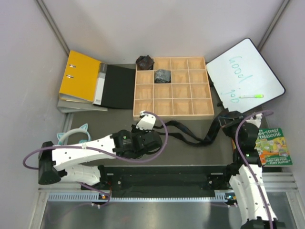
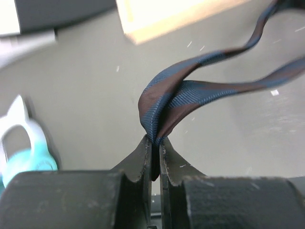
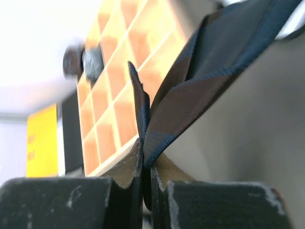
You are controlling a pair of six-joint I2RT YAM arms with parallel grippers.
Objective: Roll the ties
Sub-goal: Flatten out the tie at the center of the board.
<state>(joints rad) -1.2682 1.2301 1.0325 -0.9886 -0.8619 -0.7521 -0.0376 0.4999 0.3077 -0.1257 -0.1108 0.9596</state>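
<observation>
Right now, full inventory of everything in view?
unrolled tie: 1, navy and brown stripes, strung over the mat between both end effectors
rolled ties: 2, brownish-black at the tray's back-left corner; greyish in second row, second column
tray: 1, light wood, compartmented, back centre
binder: 1, yellow, back left
folder cover: 1, black, beside the binder
whiteboard: 1, white, green writing, back right
marker: 1, green, on the whiteboard
book: 1, green, right edge
cat-eared object: 1, pale teal, left
cables: 2, purple, along the arms
left end effector: shut on the tie
right end effector: shut on the tie
</observation>
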